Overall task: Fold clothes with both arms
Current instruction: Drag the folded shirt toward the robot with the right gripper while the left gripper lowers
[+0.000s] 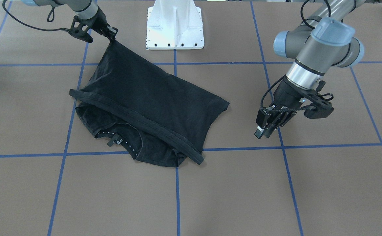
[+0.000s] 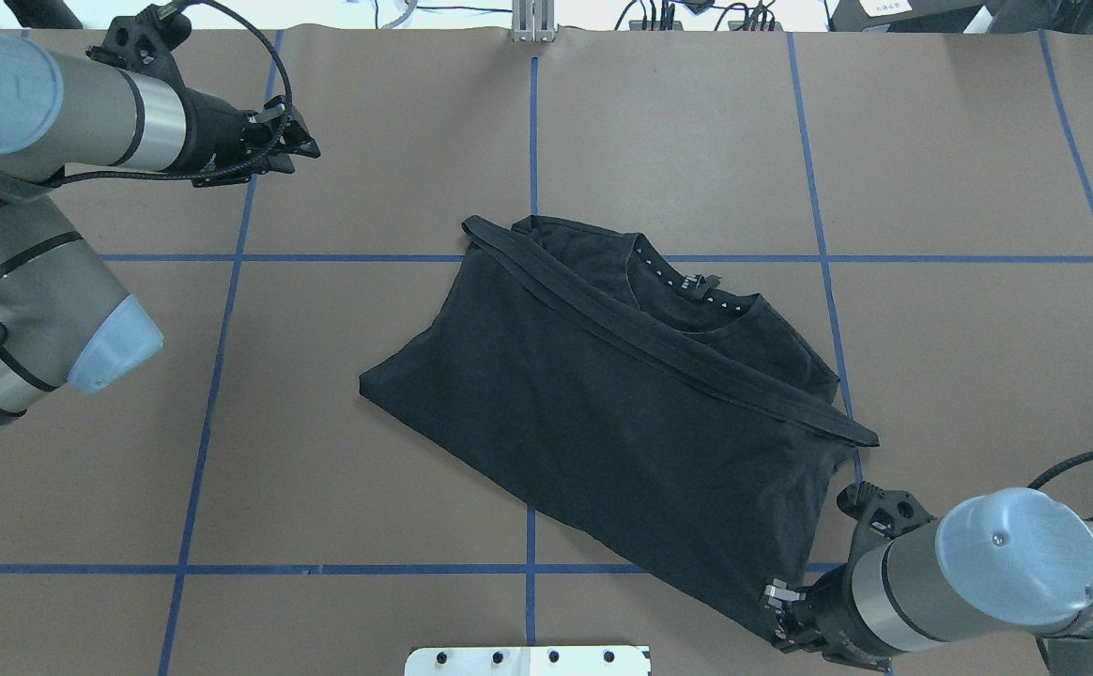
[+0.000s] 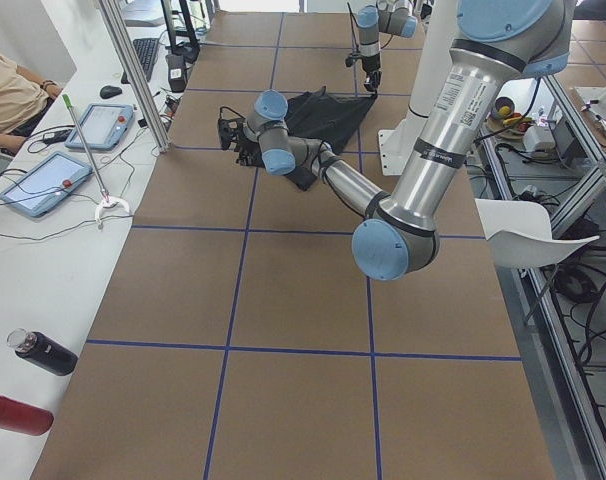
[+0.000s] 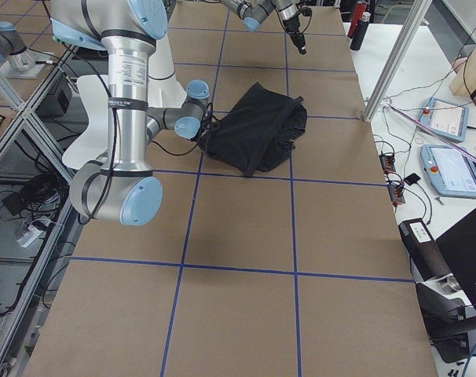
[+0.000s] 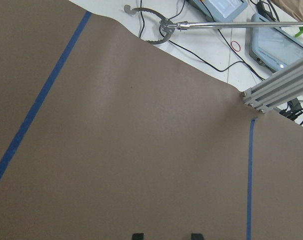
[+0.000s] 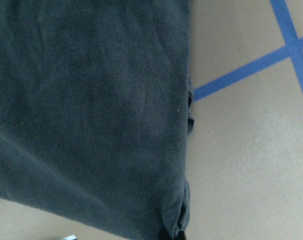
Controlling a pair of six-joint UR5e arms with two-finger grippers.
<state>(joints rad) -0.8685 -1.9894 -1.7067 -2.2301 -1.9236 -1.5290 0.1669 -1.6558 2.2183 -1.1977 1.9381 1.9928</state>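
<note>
Black T-shirt [image 1: 151,95], neck label [image 1: 114,142] unreadable, corner pinched in closed right gripper [image 1: 113,36]; left gripper [image 1: 264,131] parted, empty.

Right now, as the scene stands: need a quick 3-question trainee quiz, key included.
1. True or false: the left end effector is gripping the T-shirt.
2. The right end effector holds the T-shirt by: A) the collar, B) a corner on the robot's side, C) nothing at all.
3. Fill in: the collar lies toward the ______ side of the table.
Key: 1 false, it is open and apart from the cloth. 2 B. 3 operators'.
</note>
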